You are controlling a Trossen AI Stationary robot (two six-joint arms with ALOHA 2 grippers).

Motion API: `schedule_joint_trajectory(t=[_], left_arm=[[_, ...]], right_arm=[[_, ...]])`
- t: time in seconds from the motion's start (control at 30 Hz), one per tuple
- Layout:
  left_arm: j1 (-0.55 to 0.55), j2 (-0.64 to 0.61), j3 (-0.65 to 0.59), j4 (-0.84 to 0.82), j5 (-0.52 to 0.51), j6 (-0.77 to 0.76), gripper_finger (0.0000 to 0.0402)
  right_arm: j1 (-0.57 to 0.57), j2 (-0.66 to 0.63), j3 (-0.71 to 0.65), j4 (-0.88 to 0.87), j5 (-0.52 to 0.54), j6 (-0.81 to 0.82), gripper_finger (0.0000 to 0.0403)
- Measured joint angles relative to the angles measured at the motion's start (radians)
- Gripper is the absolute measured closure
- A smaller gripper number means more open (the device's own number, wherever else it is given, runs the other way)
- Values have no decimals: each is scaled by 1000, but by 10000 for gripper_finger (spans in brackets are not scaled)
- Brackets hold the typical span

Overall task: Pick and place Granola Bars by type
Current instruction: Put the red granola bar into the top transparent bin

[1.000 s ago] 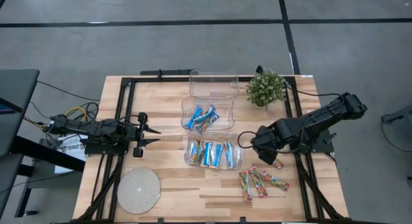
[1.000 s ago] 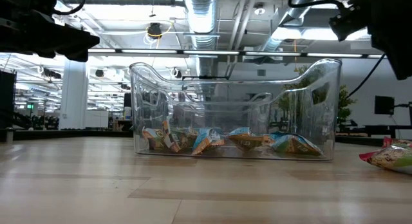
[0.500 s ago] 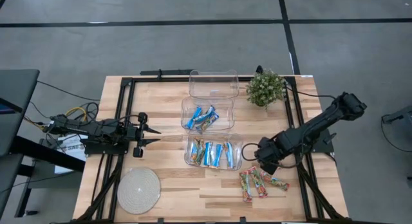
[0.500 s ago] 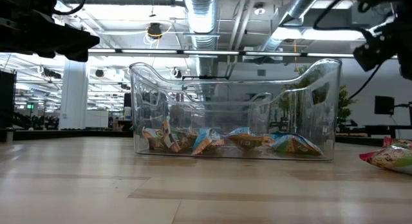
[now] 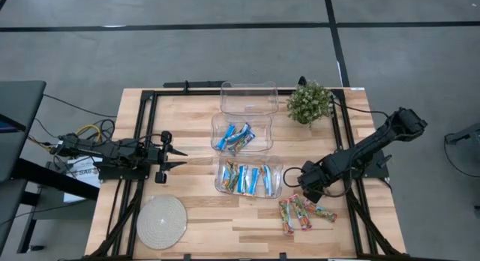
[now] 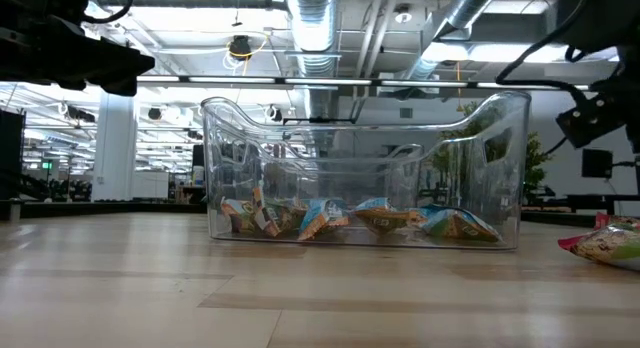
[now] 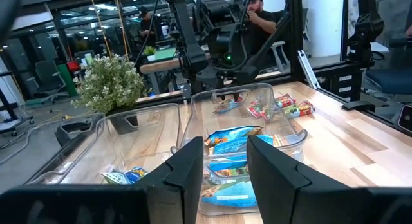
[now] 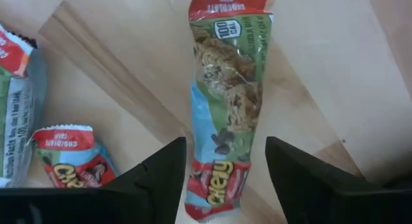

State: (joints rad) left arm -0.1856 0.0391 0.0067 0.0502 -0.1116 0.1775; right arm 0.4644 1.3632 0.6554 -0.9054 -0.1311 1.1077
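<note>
Floor: you see grey concrete (image 5: 187, 58) around the table, crossed by dark lines.
Ceiling: your low view shows silver ducts (image 6: 315, 28) and pipes overhead.
Light: bright strips glow far back.
Furniture: office chairs (image 7: 45, 76) and desks stand behind; a person (image 7: 261, 21) sits there.

The right gripper (image 8: 224, 167), its dark fingers (image 8: 159, 176) spread apart, straddles a shiny red-green-orange wrapped granola bar (image 8: 230, 98) lying on pale wood table (image 8: 335, 76); two similar bars (image 8: 71, 156) lie at nine o'clock.
</note>
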Motion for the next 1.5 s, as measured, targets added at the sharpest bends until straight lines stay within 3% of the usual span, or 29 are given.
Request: schedule_joint_trajectory(t=[0.4, 0.97, 1.27, 1.5], left_arm=[[0, 0, 0, 0, 0, -4, 287], [0, 0, 0, 0, 0, 3, 287], [0, 0, 0, 0, 0, 2, 287], [0, 0, 0, 0, 0, 2, 287]], right_arm=[[0, -3, -88, 133, 0, -56, 201], [-2, -2, -92, 134, 6, -69, 319], [-40, -13, -87, 158, -4, -69, 341], [-92, -76, -81, 307, 5, -60, 342]])
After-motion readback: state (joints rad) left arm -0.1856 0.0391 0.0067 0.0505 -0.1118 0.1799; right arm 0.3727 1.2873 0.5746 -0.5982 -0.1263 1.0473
